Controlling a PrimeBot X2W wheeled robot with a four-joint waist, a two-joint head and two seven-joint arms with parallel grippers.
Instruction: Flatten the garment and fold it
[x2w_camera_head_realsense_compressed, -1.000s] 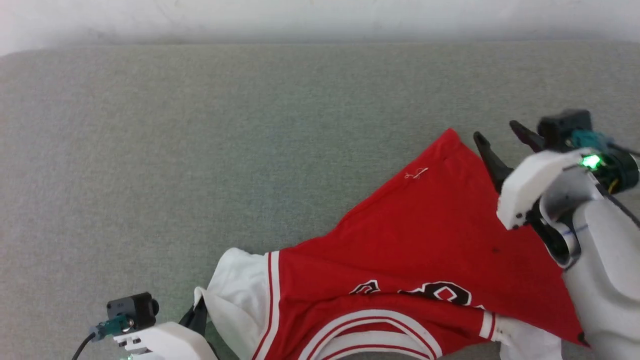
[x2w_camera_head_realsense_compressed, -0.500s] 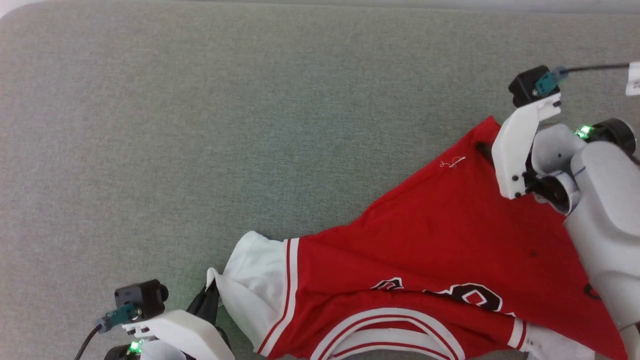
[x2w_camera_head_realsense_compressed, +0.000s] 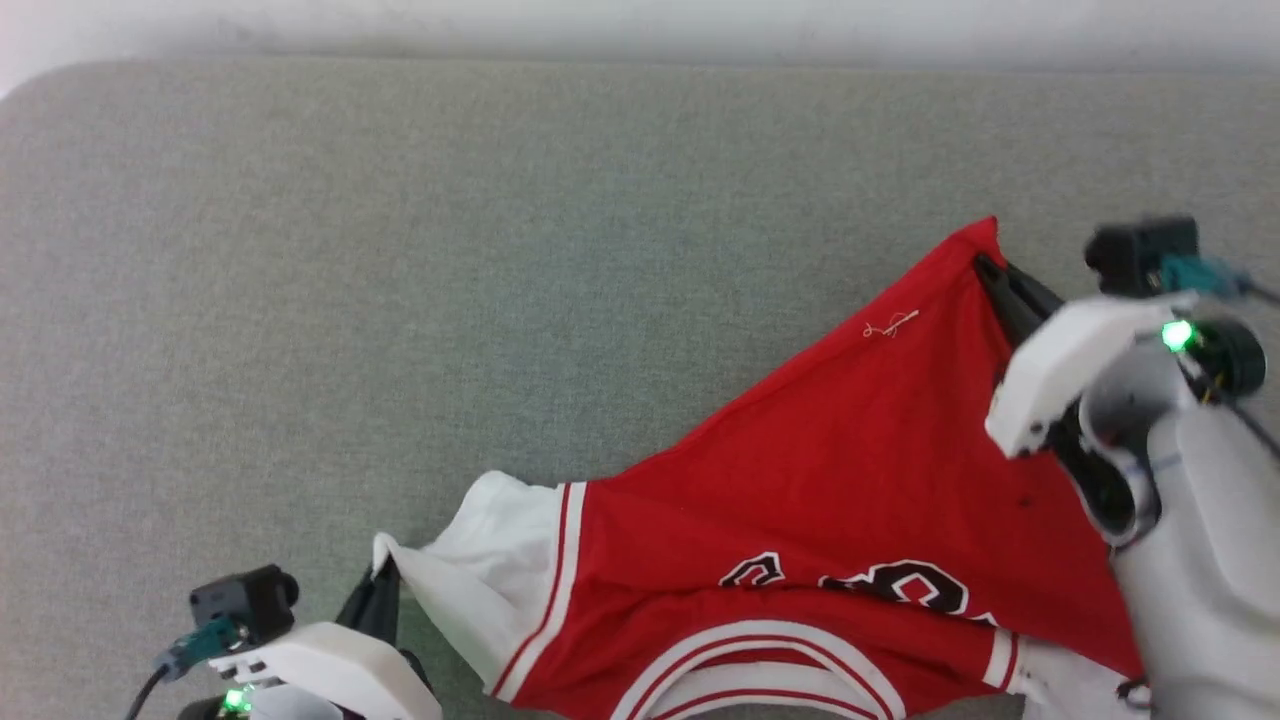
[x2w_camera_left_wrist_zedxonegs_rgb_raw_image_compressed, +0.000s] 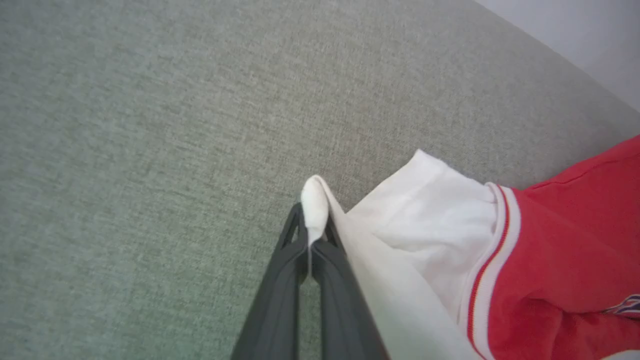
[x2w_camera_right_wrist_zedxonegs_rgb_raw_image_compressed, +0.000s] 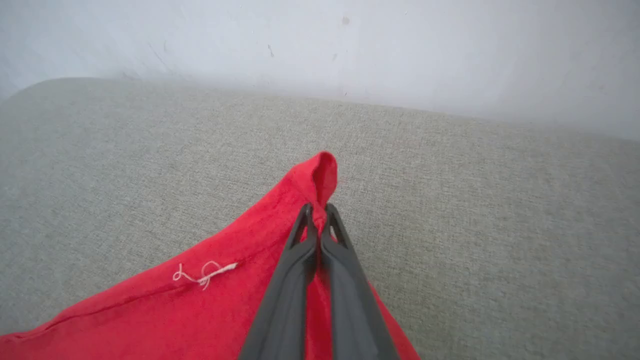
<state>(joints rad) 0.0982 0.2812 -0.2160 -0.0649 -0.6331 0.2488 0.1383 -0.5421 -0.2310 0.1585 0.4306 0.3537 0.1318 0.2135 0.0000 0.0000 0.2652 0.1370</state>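
A grey-green woven surface (x2w_camera_head_realsense_compressed: 400, 300) spreads across the head view, with a pale wall (x2w_camera_right_wrist_zedxonegs_rgb_raw_image_compressed: 320, 40) behind it at 12 o'clock. The shirt (x2w_camera_head_realsense_compressed: 850, 480) lies on the surface in the 4-to-5 o'clock part of that view, rumpled rather than flat. Its red body stretches as a long wedge from the bottom edge up toward 1 o'clock, and a white sleeve (x2w_camera_head_realsense_compressed: 490, 560) with red-and-white trim bunches at its 8 o'clock end. The pale right arm (x2w_camera_head_realsense_compressed: 1190, 600) comes in from 4 o'clock and covers the shirt's right border. Black-and-white lettering (x2w_camera_head_realsense_compressed: 870, 582) crosses the red cloth near 6 o'clock, above curved white stripes. The right gripper (x2w_camera_head_realsense_compressed: 990, 268) sits at the wedge's tip, at 2 o'clock, jaws pinched together on the red corner, which folds over just past the fingertips in the right wrist view. The left gripper (x2w_camera_head_realsense_compressed: 378, 580), at 7 o'clock, is clamped on the sleeve's edge, and a white nub of cloth sticks out beyond its tips in the left wrist view. A loose white thread (x2w_camera_head_realsense_compressed: 890, 325) lies on the red cloth at 8 o'clock of the right gripper.
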